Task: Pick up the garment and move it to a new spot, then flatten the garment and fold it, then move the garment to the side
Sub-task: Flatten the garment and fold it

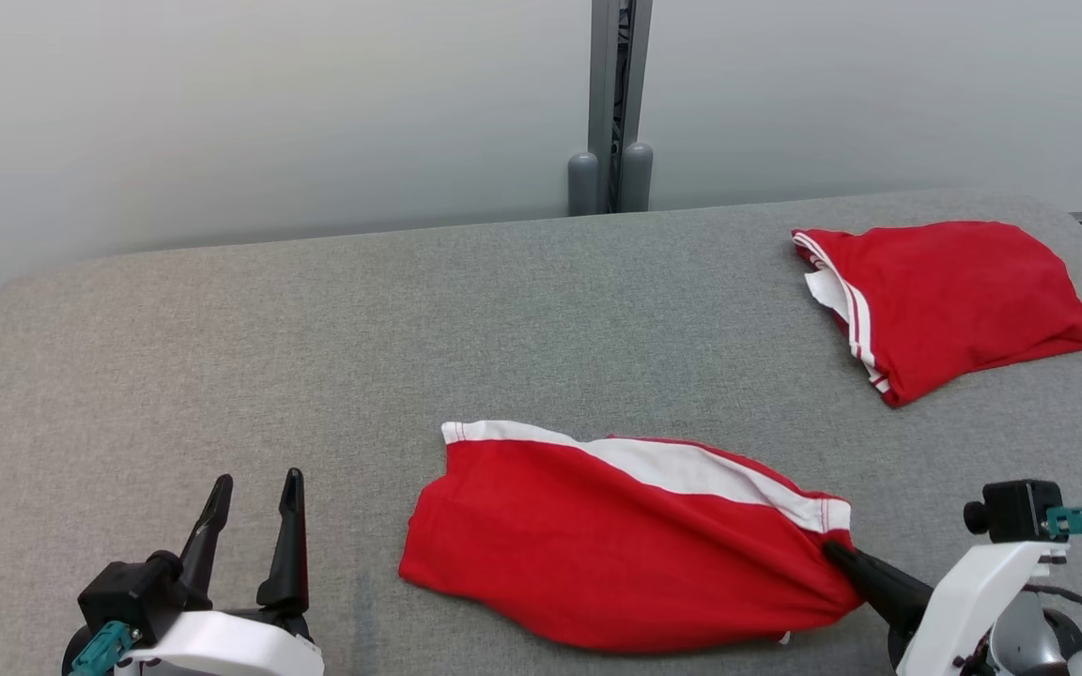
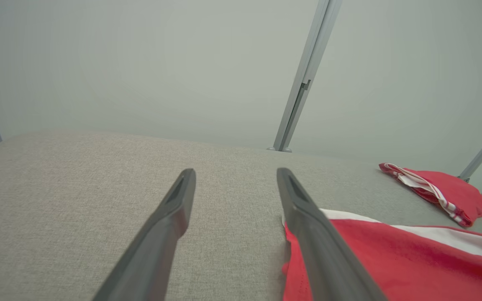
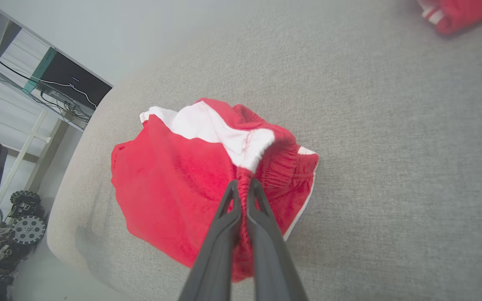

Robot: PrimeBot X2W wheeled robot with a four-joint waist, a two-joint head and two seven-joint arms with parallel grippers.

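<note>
Currently my right pincer (image 3: pixel 243 184) pinches the red garment (image 1: pixel 616 545) by its bunched waistband edge, low on the worktop (image 1: pixel 222 357); my left pincer (image 1: pixel 255 493) stands spread, empty. Such a thin pinch could slip when lifting.

Nothing legible recorded: no text, label, brand, number or sign can be read in any view. The garment (image 1: pixel 626 554) presents plain red cloth with a white band, with no lettering on it. The folded red garment (image 1: pixel 954 300) at the far right of the table (image 1: pixel 316 357) carries white stripes only. The dark box (image 3: pixel 73 81) beyond the table edge, in the right wrist view, shows small lit points too small to make out.
</note>
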